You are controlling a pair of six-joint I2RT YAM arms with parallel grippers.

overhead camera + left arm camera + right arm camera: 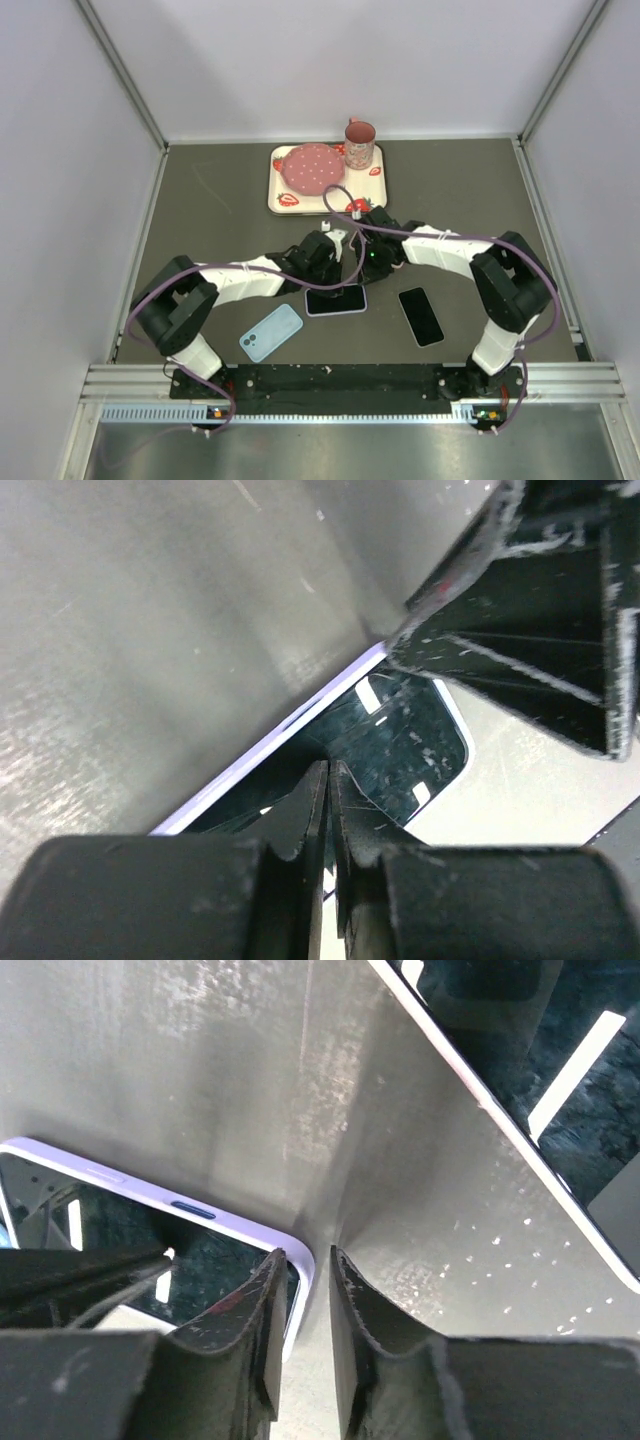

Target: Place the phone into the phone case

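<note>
Pinning the lilac-rimmed black-glass phone (335, 300), centre of the scene.
Overhead, the pale blue plastic case (271, 332) is lying near-left, apart. Left gripper (328, 770), pressed together, is bearing on its glass. Right gripper (305, 1260) is hovering at a corner, grip unclear; next, probably closing on it.

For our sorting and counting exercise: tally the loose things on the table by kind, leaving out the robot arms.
Phones: 3, a lavender-edged phone, a black phone and a pink-edged phone
Cases: 1, a light blue phone case
Trays: 1, a tray
Plates: 1, a pink plate
Mugs: 1, a mug
Total: 7
</note>
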